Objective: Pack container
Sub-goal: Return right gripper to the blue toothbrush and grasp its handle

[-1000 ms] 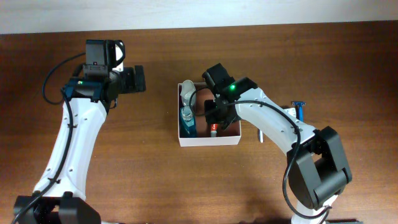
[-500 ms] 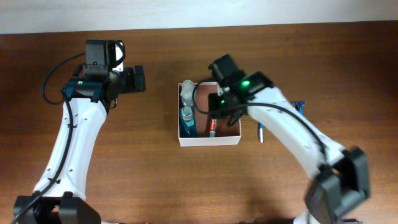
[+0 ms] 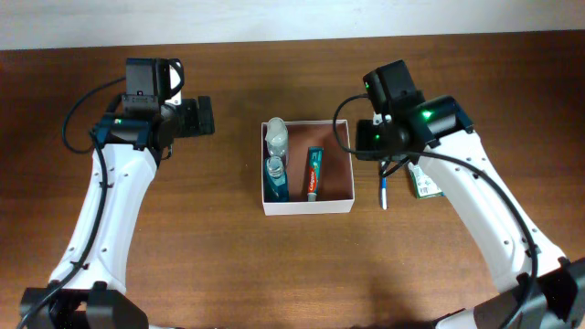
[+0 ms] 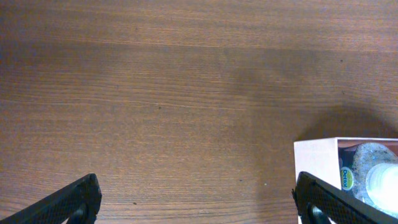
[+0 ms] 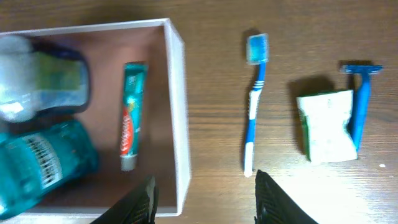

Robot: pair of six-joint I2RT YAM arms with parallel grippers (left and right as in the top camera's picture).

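The container is a white-walled box with a reddish-brown floor at the table's middle; it also shows in the right wrist view and at the left wrist view's corner. Inside lie a clear bottle, a blue bottle and a toothpaste tube. My right gripper is open and empty, above the container's right wall. To its right lie a blue toothbrush, a white-green packet and a blue razor. My left gripper is open and empty over bare table left of the container.
The table is dark brown wood. A pale wall strip runs along the far edge. The toothbrush and packet lie partly under my right arm in the overhead view.
My right gripper has risen out of the container and moved right, leaving the toothpaste tube lying on its floor. The left arm has not moved.
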